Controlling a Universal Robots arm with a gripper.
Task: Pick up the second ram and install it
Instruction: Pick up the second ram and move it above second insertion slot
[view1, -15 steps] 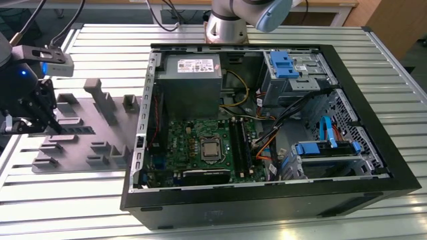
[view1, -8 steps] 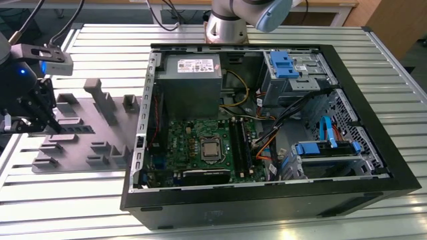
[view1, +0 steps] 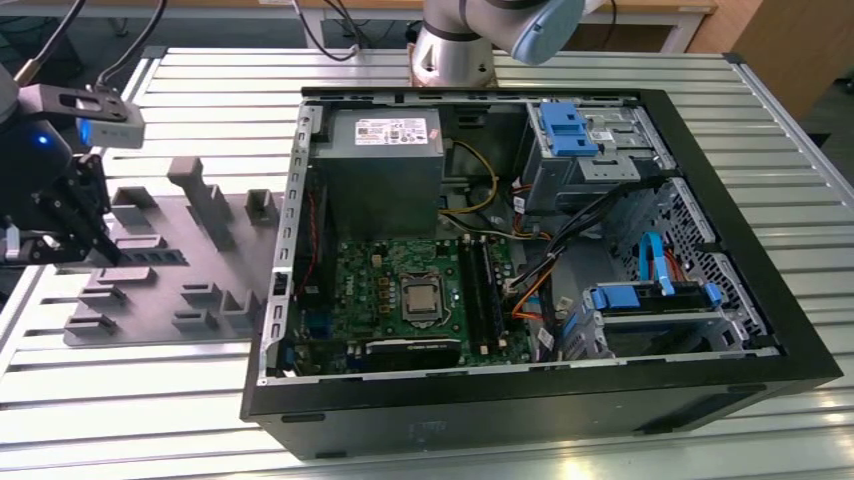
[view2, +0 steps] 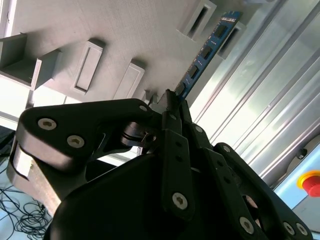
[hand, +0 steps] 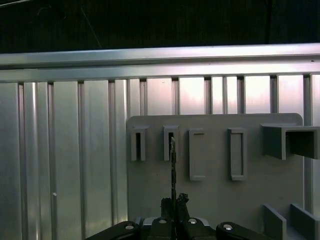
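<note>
The second ram (view2: 202, 52) is a thin blue stick with black chips, and it reaches out from my fingertips toward a raised block of the grey holder tray (view2: 100, 30). My gripper (view2: 170, 102) is shut on its near end. In the first wrist view the ram (hand: 173, 170) shows edge-on as a thin dark line running from the gripper (hand: 174, 200) to a slot block on the tray (hand: 215, 200). In the exterior view the gripper (view1: 80, 250) hangs over the tray (view1: 160, 215) at that view's left, with the ram (view1: 144, 254) beside it. Whether the ram's far end touches the tray, I cannot tell.
The open black computer case (view1: 747, 300) lies at the exterior view's right, with the green motherboard (view1: 400, 290) and its long black memory slots (view1: 483, 290) inside. Cables and blue drive bays (view1: 574, 130) crowd its far side. Ribbed metal tabletop (view1: 120, 400) surrounds everything.
</note>
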